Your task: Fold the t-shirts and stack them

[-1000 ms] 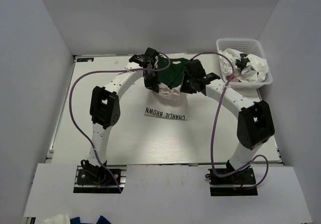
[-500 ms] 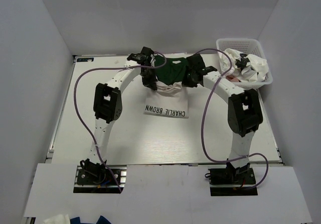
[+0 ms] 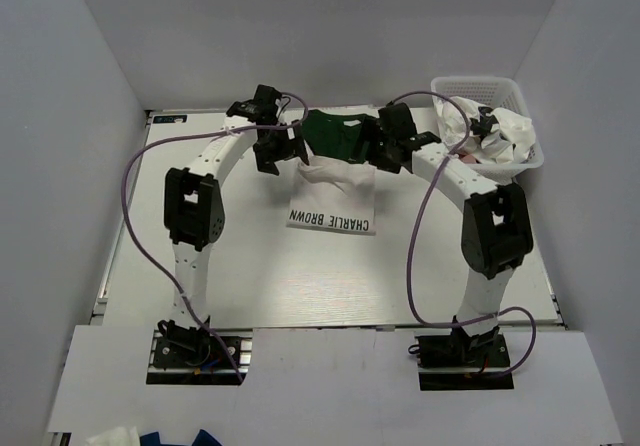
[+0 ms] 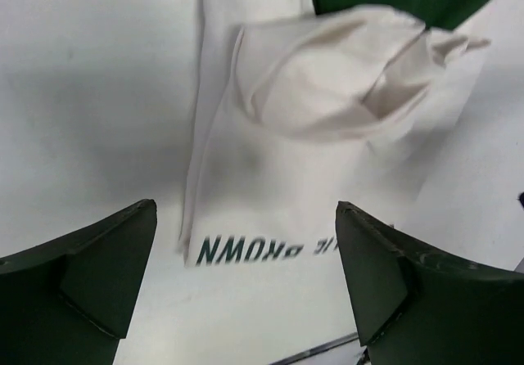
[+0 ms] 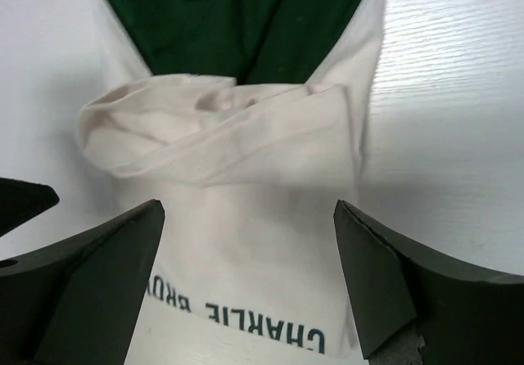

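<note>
— How much of the green shirt [image 3: 335, 136] do you get from above?
— The left gripper [image 3: 288, 148] and right gripper [image 3: 388, 151] cover its side edges. Both wrist views crop it at the top.
— The white shirt's [image 3: 335, 201] print [image 5: 262, 332]?
— On your right wrist view a finger [image 5: 90, 291] clips it. On the left it's blurred.
— The basket [image 3: 470, 88]?
— You can't count the shirts heaped inside.

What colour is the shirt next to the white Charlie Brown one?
It's a dark green t-shirt, clearest in the right wrist view, just beyond the white shirt.
</note>
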Tool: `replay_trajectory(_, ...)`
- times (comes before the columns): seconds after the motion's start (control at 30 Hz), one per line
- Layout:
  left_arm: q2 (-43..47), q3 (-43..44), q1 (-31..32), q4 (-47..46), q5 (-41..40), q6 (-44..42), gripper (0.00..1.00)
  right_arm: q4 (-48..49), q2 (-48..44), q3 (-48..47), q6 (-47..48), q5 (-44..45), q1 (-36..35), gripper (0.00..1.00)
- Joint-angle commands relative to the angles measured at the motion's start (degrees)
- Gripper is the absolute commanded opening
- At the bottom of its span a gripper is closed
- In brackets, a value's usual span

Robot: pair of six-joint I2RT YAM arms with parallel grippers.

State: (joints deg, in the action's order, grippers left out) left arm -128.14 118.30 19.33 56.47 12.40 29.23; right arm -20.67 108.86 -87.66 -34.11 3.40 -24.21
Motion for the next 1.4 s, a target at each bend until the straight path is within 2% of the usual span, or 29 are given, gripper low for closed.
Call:
replay_trajectory(0.0, 9.91, -5.61, 0.36, -0.40, -2.38, -1.20, 1.00, 5.09, -5.05, 5.89, 0.44, -2.78, -1.98, 0.90)
replay_trajectory(0.07, 11.93, -11.14, 0.36, 0.13, -2.91, -1.81, 1.00, 7.38, -6.82, 9.07, 2.45, -6.38, -2.77, 0.90)
replay_trajectory(0.17, 14.40, -18.96, 0.36, 1.01, -1.77, -1.81, 1.00, 6.52, -4.01, 4.37, 7.29, -11.57, -4.88, 0.90)
replay_trajectory(0.3, 20.28, -28.45, 0.36, -1.71, -1.77, -1.12, 1.00, 8.00, 0.47, 3.02, 7.74, -16.92, -8.05, 0.90)
replay_trajectory(0.4, 23.54, -31.28, 0.36, -2.33, -3.09, -0.49, 1.00, 11.09, 5.30, -0.31, 5.20, -13.44, -8.84, 0.90)
replay_trajectory(0.47, 24.07, -32.16, 0.36, -2.33, -3.61, 0.03, 1.00, 10.21, 11.24, -5.66, 2.39, -7.83, -8.75, 0.90)
replay_trajectory(0.53, 24.69, -32.70, 0.36, -2.33, -3.61, 0.56, 1.00, 8.29, 16.87, -16.17, 0.80, -6.04, -8.32, 0.90)
replay_trajectory(0.57, 24.69, -32.70, 0.36, -1.80, -3.61, 0.56, 1.00, 7.58, 19.00, -19.71, 0.10, -0.90, -7.70, 0.90)
replay_trajectory(0.6, 24.69, -33.39, 0.36, -1.80, -3.61, 0.56, 1.00, 5.48, 25.64, -31.49, -1.47, 0.54, -7.26, 0.90)
replay_trajectory(0.7, 24.69, -33.93, 0.36, -1.80, -3.61, 0.56, 1.00, 2.04, 32.44, -45.26, -3.49, 3.20, -4.89, 0.90)
replay_trajectory(0.73, 23.91, -33.93, 0.36, -1.80, -3.01, 0.56, 1.00, 2.47, 32.21, -45.06, -3.94, 2.41, -3.67, 0.90)
replay_trajectory(0.77, 23.29, -33.40, 0.36, -2.50, -3.00, 0.56, 1.00, 5.43, 28.55, -44.19, -4.30, 0.23, -2.52, 0.90)
replay_trajectory(0.8, 23.28, -32.79, 0.36, -2.50, -2.22, 0.04, 1.00, 6.94, 26.60, -36.43, -3.78, -1.01, -2.08, 0.90)
replay_trajectory(0.83, 22.67, -32.78, 0.36, -3.20, -2.21, 0.03, 1.00, 8.35, 24.23, -32.79, -2.64, -2.50, -1.46, 0.90)
replay_trajectory(0.9, 21.96, -32.17, 0.36, -4.61, -0.72, -0.66, 1.00, 15.03, 13.72, -21.54, 0.07, -2.87, -1.11, 0.90)
replay_trajectory(0.93, 20.66, -31.65, 0.36, -5.22, 0.59, -1.19, 1.00, 17.13, 11.31, -11.50, 1.49, -2.87, -1.37, 0.90)
replay_trajectory(1.0, 19.78, -31.64, 0.88, -6.10, 2.00, -1.89, 0.97, 16.98, 4.10, -5.97, 2.98, -2.78, -0.93, 0.90)
replay_trajectory(1.03, 19.77, -31.64, 0.88, -6.63, 2.71, -1.90, 0.96, 16.10, -2.36, 1.80, 2.91, -2.78, -1.02, 0.90)
replay_trajectory(1.07, 18.90, -31.64, 0.88, -7.24, 3.76, -2.42, 0.94, 15.23, -4.60, 4.57, 2.82, -2.87, -0.84, 0.90)
replay_trajectory(1.1, 18.37, -31.64, 1.40, -8.55, 3.77, -2.43, 0.90, 14.96, -6.71, 7.38, 2.73, -2.78, -0.67, 0.90)
replay_trajectory(1.13, 17.49, -32.16, 1.41, -9.09, 4.64, -2.43, 0.88, 14.95, -12.47, 15.59, 2.47, -2.52, -0.58, 0.90)
replay_trajectory(1.2, 16.08, -32.78, 1.41, -9.62, 5.44, -3.04, 0.81, 14.87, -15.86, 22.49, 2.29, -2.61, -0.32, 0.90)
replay_trajectory(1.23, 15.12, -32.78, 1.41, -9.10, 5.96, -3.04, 0.72, 14.34, -19.87, 24.18, 1.94, -2.78, -0.31, 0.90)
replay_trajectory(1.37, 13.79, -34.80, 1.41, -10.32, 6.49, -3.57, 0.55, 9.16, -24.48, 30.34, 1.50, -2.61, -0.14, 0.90)
